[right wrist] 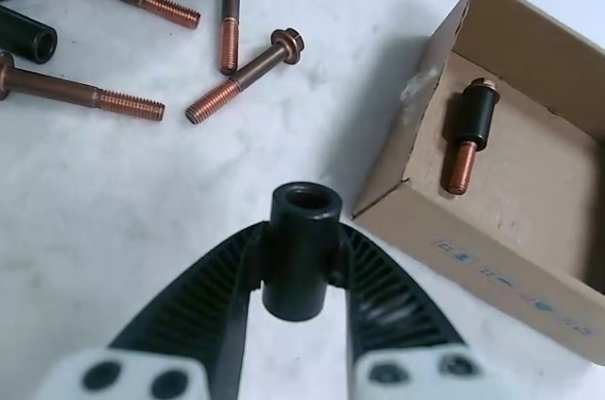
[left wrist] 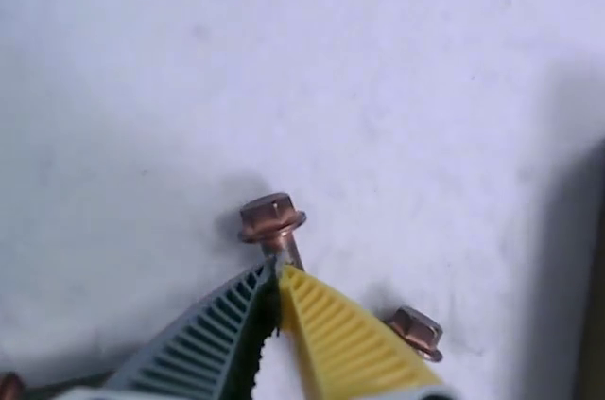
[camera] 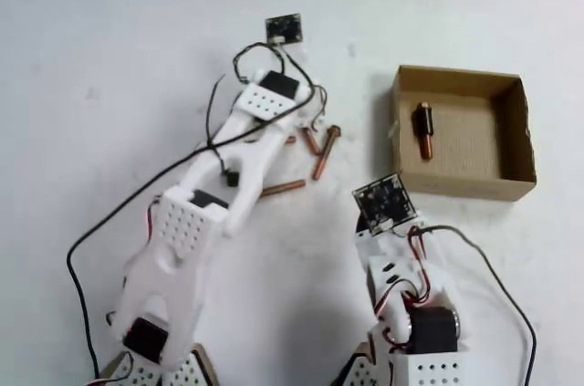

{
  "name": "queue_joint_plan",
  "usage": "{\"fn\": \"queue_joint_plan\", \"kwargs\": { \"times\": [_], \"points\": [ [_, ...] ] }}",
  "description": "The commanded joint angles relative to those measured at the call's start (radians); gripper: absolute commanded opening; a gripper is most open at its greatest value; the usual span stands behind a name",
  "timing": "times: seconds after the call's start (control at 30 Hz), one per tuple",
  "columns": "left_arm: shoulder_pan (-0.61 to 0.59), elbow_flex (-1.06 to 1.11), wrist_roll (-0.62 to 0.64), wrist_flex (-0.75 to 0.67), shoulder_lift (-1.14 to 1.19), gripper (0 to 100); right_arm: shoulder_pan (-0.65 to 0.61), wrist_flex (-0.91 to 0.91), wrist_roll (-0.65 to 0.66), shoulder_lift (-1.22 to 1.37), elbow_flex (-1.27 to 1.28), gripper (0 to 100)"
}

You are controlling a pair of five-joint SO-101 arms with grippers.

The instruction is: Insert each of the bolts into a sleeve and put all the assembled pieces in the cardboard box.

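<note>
— Where the high view looks down, what's hidden?
— An arm partly covers some of the copper-coloured threaded bolts (camera: 324, 153) on the white worktop (camera: 109, 57). The brown cardboard box (camera: 465, 187) holds one sleeved bolt (camera: 424, 130).
— Left wrist?
— The left claw (left wrist: 279, 277) is closed above one hex-headed bolt (left wrist: 271, 217), its thread hidden.
— Right wrist?
— The right claw (right wrist: 301, 258) clasps a black cylindrical sleeve (right wrist: 301, 220) upright, near the box.

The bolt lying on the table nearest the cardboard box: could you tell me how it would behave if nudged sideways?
The bolt would probably roll: its shank is round and it lies flat on the smooth table. Its wider head would likely steer it in a curve. It looks like solid metal, so probably stiff and heavy for its size.
</note>
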Motion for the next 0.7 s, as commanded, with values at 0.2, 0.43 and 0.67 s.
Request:
{"fn": "queue_joint_plan", "kwargs": {
  "times": [0.2, 0.43, 0.67],
  "points": [
    [0.001, -0.048, 0.011, -0.003, -0.025, 3, 0.015, -0.028, -0.005, -0.010, -0.011, 1.7],
    [0.002, -0.155, 0.012, 0.149, -0.059, 3, 0.015, -0.030, -0.005, -0.010, -0.011, 1.7],
    [0.002, -0.196, 0.015, 0.158, -0.007, 3, 0.015, -0.030, -0.005, -0.010, -0.011, 1.7]
  ]
}}
